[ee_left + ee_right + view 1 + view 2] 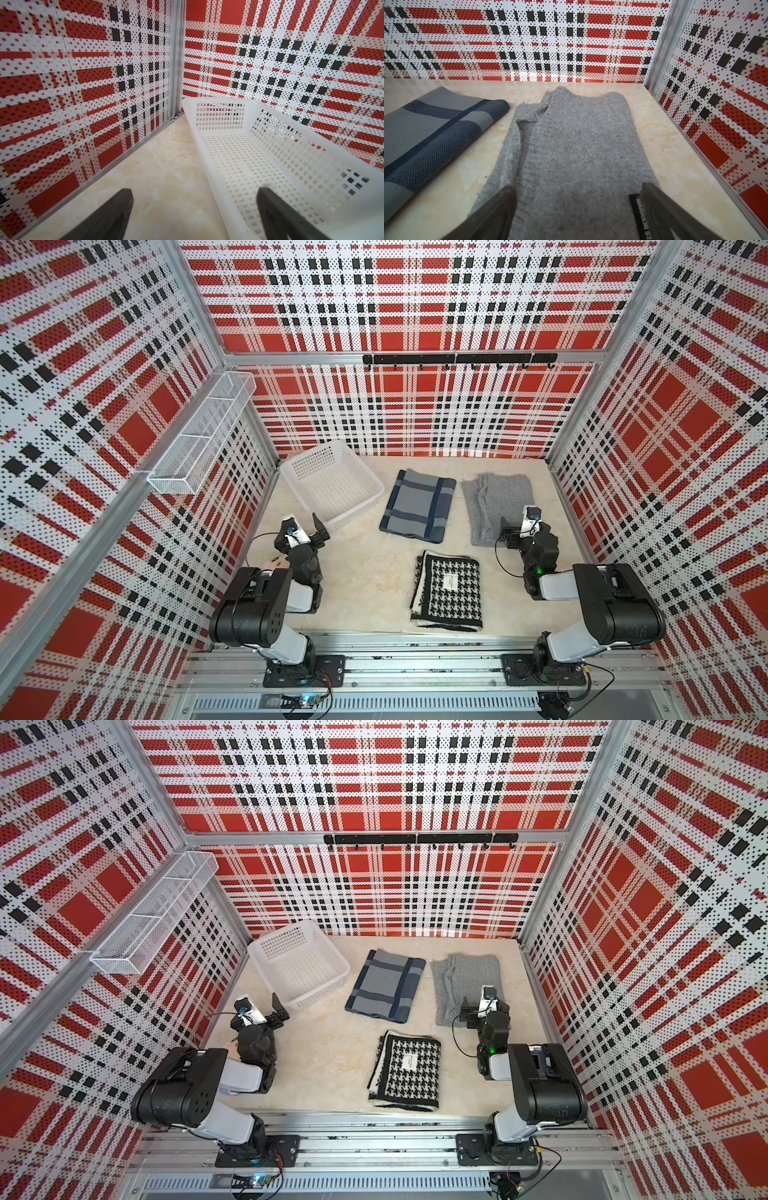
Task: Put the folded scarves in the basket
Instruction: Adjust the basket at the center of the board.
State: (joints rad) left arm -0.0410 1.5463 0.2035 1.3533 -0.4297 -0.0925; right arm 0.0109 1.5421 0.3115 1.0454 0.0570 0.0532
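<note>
The white lattice basket (359, 508) (324, 990) (220, 116) stands empty at the back left of the table. Three folded scarves lie flat: a blue-grey plaid one (417, 506) (431, 128) beside the basket, a grey knit one (494, 497) (577, 141) at the back right, and a black-and-white houndstooth one (449, 591) at the front. My left gripper (320, 531) (195, 190) is open and empty, with one finger over the basket's near corner. My right gripper (508, 531) (579, 187) hangs open just above the grey scarf's near end, holding nothing.
A white wire-mesh shelf (203, 435) hangs on the left wall. A black hook rail (459, 359) runs along the back wall. Plaid perforated walls close three sides. The arms' aluminium base rail (415, 668) lines the front edge.
</note>
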